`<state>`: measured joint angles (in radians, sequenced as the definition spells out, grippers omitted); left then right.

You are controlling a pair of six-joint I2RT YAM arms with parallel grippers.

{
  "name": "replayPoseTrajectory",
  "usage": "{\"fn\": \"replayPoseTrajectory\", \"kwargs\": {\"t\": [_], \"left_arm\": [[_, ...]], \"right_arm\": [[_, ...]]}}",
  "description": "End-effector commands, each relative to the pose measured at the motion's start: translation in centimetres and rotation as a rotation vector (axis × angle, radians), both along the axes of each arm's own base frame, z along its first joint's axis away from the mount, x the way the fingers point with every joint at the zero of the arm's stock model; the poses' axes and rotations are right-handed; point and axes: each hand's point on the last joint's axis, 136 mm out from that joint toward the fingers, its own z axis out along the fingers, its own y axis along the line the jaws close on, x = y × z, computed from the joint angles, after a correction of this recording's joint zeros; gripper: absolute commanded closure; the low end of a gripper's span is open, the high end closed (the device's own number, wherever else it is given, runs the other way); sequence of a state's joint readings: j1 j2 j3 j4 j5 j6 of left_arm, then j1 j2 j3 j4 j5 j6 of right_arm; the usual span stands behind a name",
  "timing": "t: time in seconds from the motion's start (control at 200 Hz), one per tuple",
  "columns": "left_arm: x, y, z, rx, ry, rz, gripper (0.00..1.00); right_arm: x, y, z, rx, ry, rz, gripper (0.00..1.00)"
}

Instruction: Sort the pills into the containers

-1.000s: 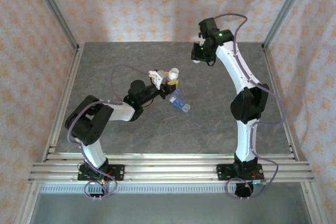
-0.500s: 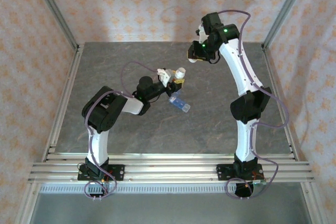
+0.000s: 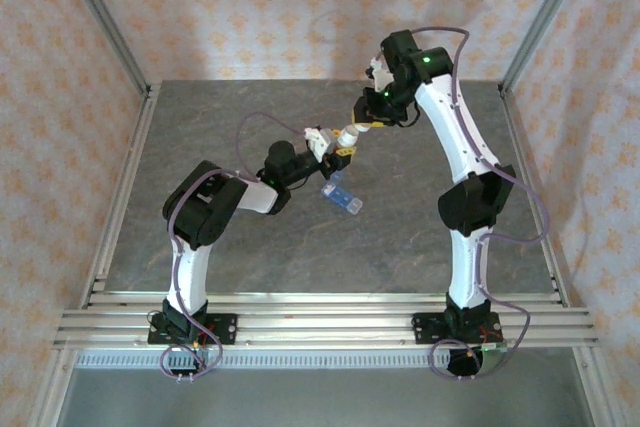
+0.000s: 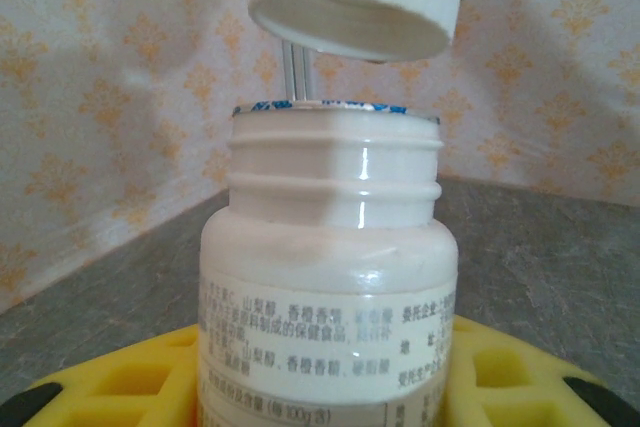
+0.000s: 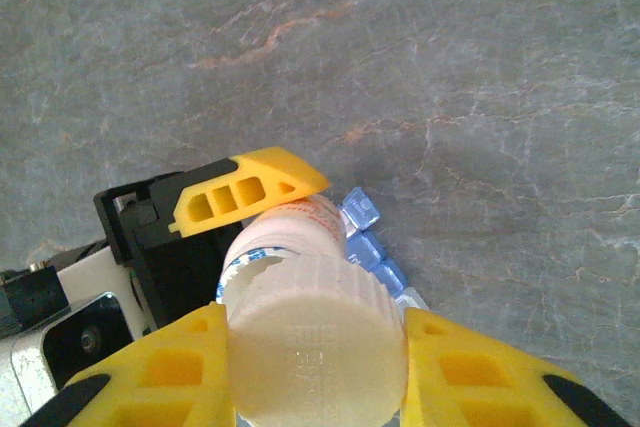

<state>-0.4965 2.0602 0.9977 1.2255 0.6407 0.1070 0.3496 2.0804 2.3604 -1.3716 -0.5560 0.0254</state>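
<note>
Light-blue translucent pill box (image 3: 342,197) is lying nearby; left tool (image 4: 320,387) is clamping white plastic bottle (image 4: 330,247), right tool (image 5: 315,352) is bringing its ribbed white cap (image 4: 352,9) back (for closing).

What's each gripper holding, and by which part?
The left gripper grips the bottle around its lower body. The right gripper pinches the white cap by its ribbed sides, clear of the neck.

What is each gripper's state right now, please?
Left gripper: shut on the white labelled plastic bottle.
Right gripper: shut on the white ribbed round cap, held just above the bottle.
</note>
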Motion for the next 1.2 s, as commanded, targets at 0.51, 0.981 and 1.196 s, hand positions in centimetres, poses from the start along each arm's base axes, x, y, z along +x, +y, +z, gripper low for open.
{"fn": "replayPoseTrajectory", "kwargs": {"t": [0.51, 0.981, 1.196], "left_arm": [[-0.1, -0.2, 1.7, -0.013, -0.088, -0.024, 1.00], [-0.8, -0.2, 2.9, -0.018, -0.110, -0.044, 1.00], [-1.0, -0.1, 3.3, -0.026, -0.111, -0.047, 1.00]], "right_arm": [[-1.4, 1.1, -3.1, -0.055, 0.086, 0.074, 0.71], [-1.2, 1.8, -4.1, -0.025, 0.123, 0.081, 0.71], [-0.8, 2.4, -3.9, 0.008, 0.122, 0.068, 0.71]]}}
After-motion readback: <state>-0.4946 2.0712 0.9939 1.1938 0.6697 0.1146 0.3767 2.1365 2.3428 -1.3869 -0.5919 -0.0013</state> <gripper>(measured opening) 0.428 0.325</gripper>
